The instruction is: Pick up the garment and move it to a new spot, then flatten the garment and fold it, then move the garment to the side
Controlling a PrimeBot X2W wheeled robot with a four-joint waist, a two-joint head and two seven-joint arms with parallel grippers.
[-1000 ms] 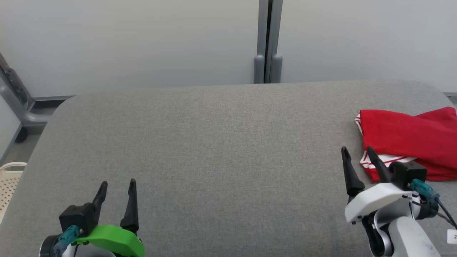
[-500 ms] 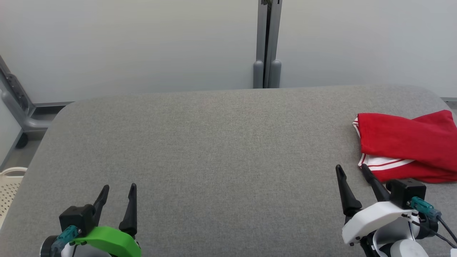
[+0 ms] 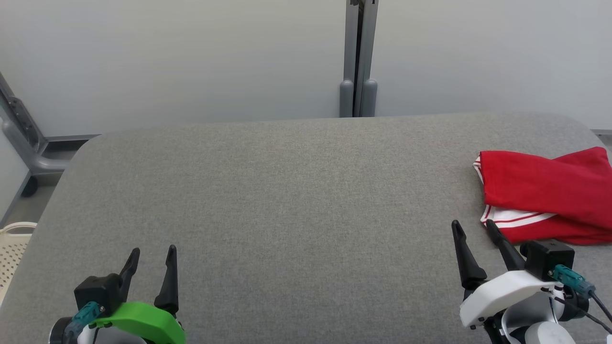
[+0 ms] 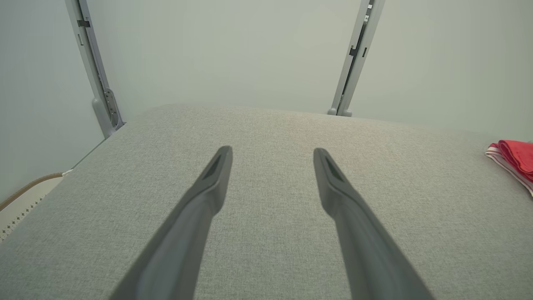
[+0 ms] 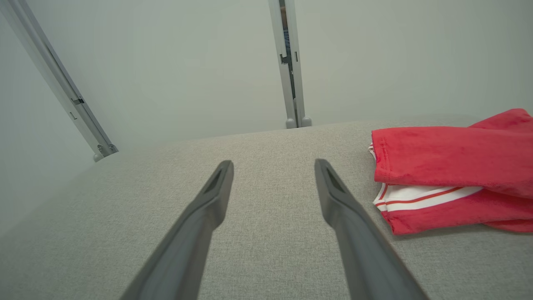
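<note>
red garment [image 3: 545, 191] folded, bench's [image 3: 287, 200] right edge | left claw [image 3: 153, 250] spread | right claw [image 3: 472, 223] spread, near garment | basket [image 3: 12, 241] lower left, contents unclear

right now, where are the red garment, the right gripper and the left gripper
red garment [image 3: 540, 184]: head view, on the top red fold, at the table's right side.
right gripper [image 3: 472, 224]: head view, midway between its open fingertips.
left gripper [image 3: 154, 250]: head view, midway between its open fingertips.
</note>
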